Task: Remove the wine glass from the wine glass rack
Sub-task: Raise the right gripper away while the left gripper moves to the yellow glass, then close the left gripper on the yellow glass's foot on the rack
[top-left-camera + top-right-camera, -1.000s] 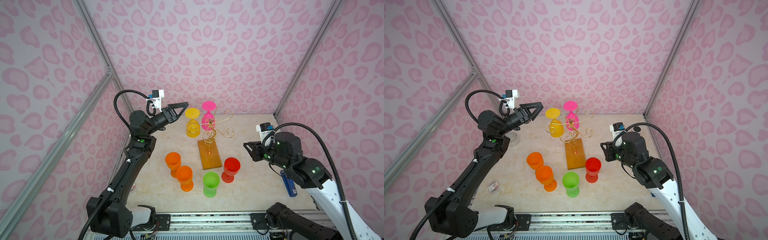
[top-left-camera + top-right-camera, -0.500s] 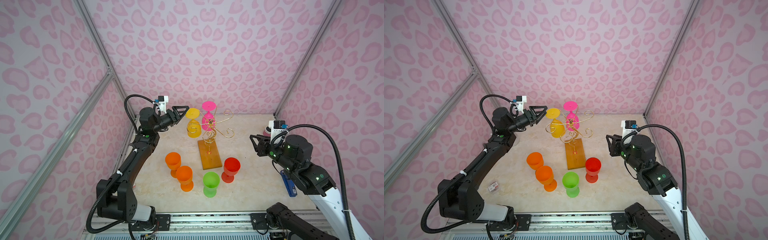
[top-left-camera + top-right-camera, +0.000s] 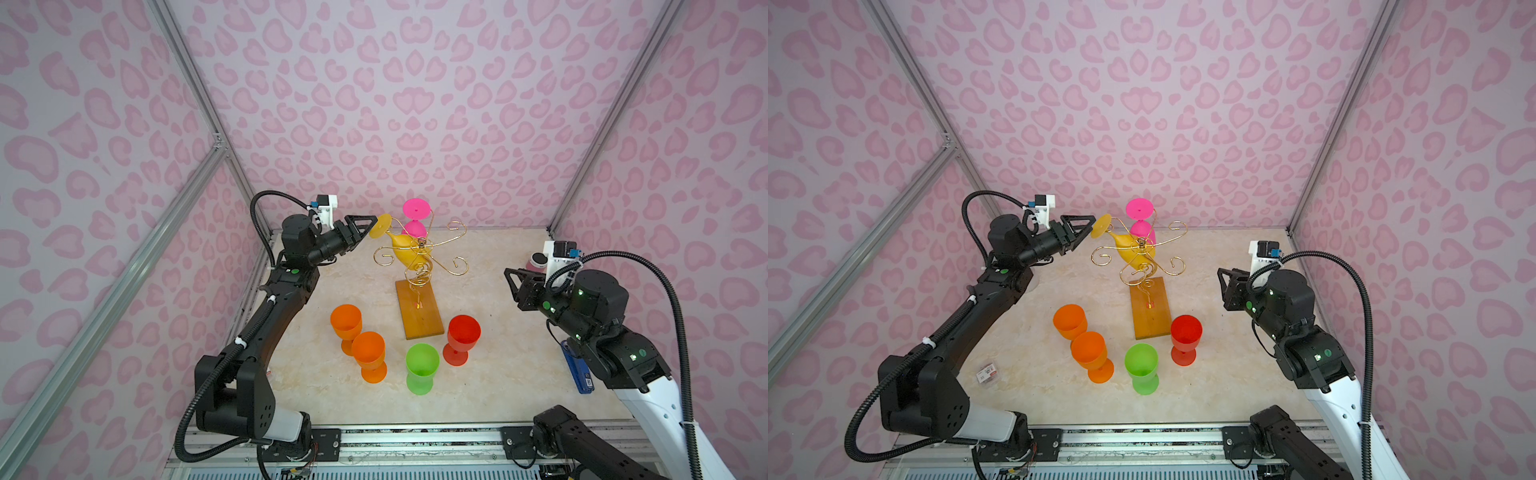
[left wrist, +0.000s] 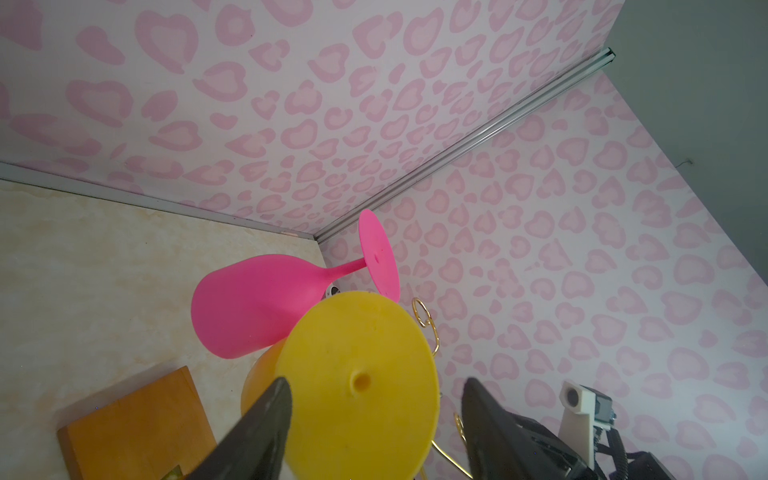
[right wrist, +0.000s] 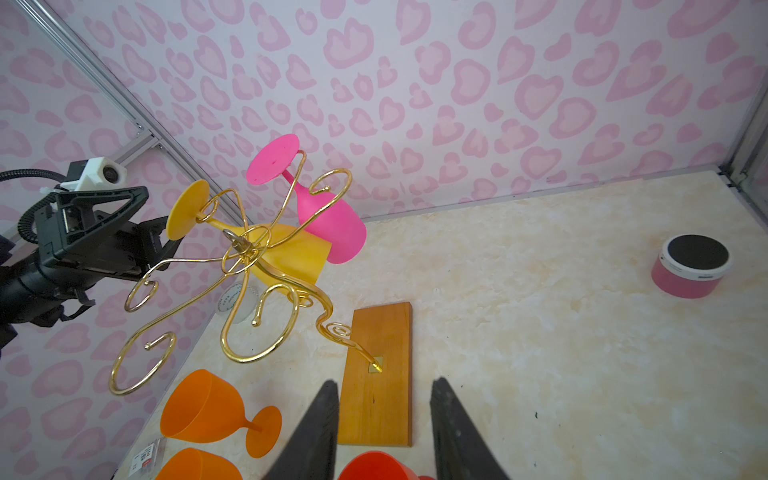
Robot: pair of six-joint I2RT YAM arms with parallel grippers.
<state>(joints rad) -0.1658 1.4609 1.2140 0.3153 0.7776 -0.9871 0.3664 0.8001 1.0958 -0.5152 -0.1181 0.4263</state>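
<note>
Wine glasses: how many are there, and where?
6 wine glasses: yellow glass and pink glass hang on the wine glass rack; rear orange glass, front orange glass, green glass and red glass stand on the table.

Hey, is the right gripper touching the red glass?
Apart. In both top views the right gripper hangs clear of the red glass, with an open gap between them.

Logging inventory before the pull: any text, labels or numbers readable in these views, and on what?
None can be read.
Pink tub: print on its white band, too small.
White disc: curved print, blurred.
Small packet: red label, too small.
Blue object: white sticker, too small.
</note>
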